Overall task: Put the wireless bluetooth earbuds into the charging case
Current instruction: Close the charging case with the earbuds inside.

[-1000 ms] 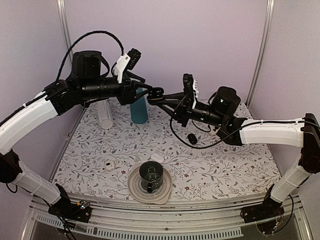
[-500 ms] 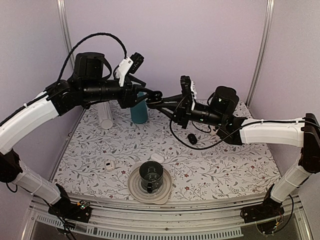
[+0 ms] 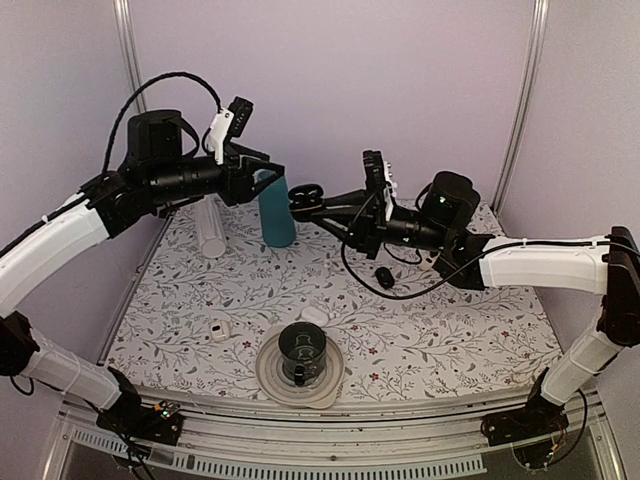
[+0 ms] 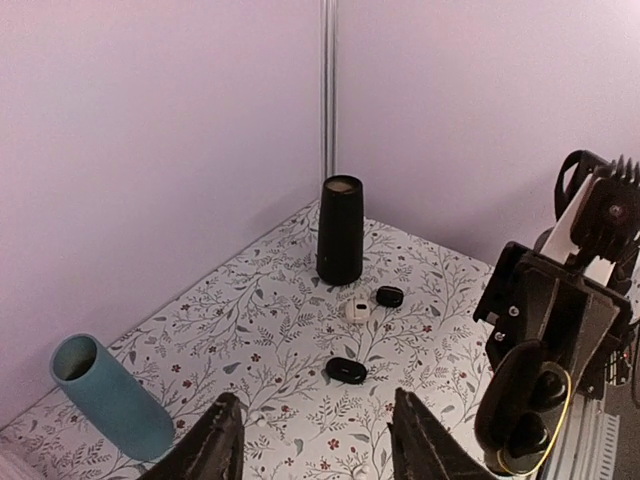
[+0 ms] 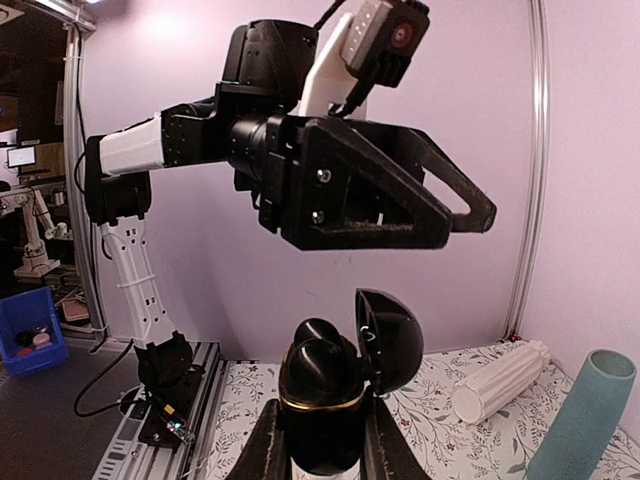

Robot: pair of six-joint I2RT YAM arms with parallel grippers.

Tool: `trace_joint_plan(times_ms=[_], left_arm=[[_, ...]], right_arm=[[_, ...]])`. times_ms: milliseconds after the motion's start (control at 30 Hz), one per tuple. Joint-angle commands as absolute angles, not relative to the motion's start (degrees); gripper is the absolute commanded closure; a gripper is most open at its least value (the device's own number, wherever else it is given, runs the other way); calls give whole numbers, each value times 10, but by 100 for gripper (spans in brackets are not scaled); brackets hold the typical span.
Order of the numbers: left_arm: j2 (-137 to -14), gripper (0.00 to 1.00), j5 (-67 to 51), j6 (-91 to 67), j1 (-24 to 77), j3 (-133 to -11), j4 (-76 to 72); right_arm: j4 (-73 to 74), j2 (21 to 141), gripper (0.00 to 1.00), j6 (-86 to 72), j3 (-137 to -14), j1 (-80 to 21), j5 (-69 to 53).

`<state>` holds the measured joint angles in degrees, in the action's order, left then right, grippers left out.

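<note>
Left gripper (image 4: 316, 395): jaws parted, empty, near the case, not touching.
Right gripper (image 5: 325, 445): I hold the charging case (image 5: 322, 395) aloft over the floral table (image 3: 460, 330), lid (image 5: 392, 340) hinged open.
Earbuds: both sit in the open case.

The charging case (image 5: 320, 390) is smooth, shiny black plastic by the look of it, with a thin gold metallic-looking band round the rim. The teal tube (image 3: 277, 212) looks matt and smooth, and the white roll (image 3: 209, 228) just left of the teal tube is ribbed. The tabletop (image 3: 450, 330) has a matt floral-print cover.
</note>
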<state>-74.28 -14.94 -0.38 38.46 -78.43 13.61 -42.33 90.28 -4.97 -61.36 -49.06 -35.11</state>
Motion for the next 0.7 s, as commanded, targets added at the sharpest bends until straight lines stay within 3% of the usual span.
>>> trace_joint_plan(times_ms=[0, 300, 667], left_arm=[[-775, 49, -220, -16, 379, -775, 124], [-797, 49, -320, -2, 388, -774, 110], [-771, 49, -361, 12, 401, -747, 63]], right_arm=[[-459, 887, 98, -79, -613, -490, -377], [-470, 892, 97, -111, -609, -489, -375], [-469, 896, 97, -161, -610, -476, -366]])
